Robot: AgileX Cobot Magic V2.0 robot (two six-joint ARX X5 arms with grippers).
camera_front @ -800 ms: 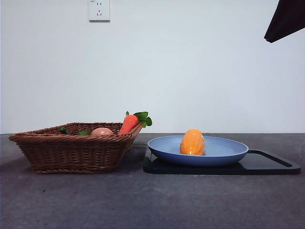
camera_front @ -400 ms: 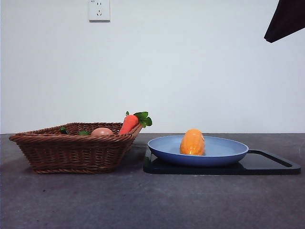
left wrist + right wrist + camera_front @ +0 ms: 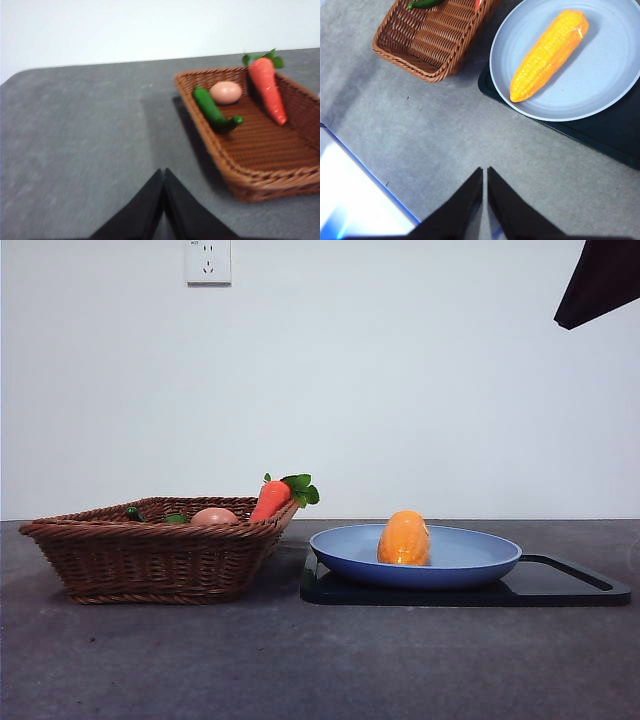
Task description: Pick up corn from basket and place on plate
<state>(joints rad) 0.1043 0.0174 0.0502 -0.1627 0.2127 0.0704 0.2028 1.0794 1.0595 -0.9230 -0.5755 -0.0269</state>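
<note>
The orange-yellow corn [image 3: 404, 538] [image 3: 549, 53] lies on the light-blue plate [image 3: 480, 558] [image 3: 600, 80], free of any gripper. The brown wicker basket [image 3: 150, 555] [image 3: 260, 150] [image 3: 435, 45] stands to the plate's left, holding a carrot, an egg-like ball and a green pepper. My right gripper [image 3: 484, 172] is shut and empty, high above the table near the plate. My left gripper [image 3: 163, 173] is shut and empty over bare table beside the basket. A black arm tip [image 3: 603, 280] shows at the front view's top right corner.
The plate rests on a flat black tray [image 3: 570, 585] [image 3: 620, 135]. In the basket lie a carrot [image 3: 272, 497] [image 3: 267, 87], a peach ball [image 3: 214, 516] [image 3: 225, 92] and a green pepper [image 3: 212, 109]. A wall socket [image 3: 208, 261] is on the white wall.
</note>
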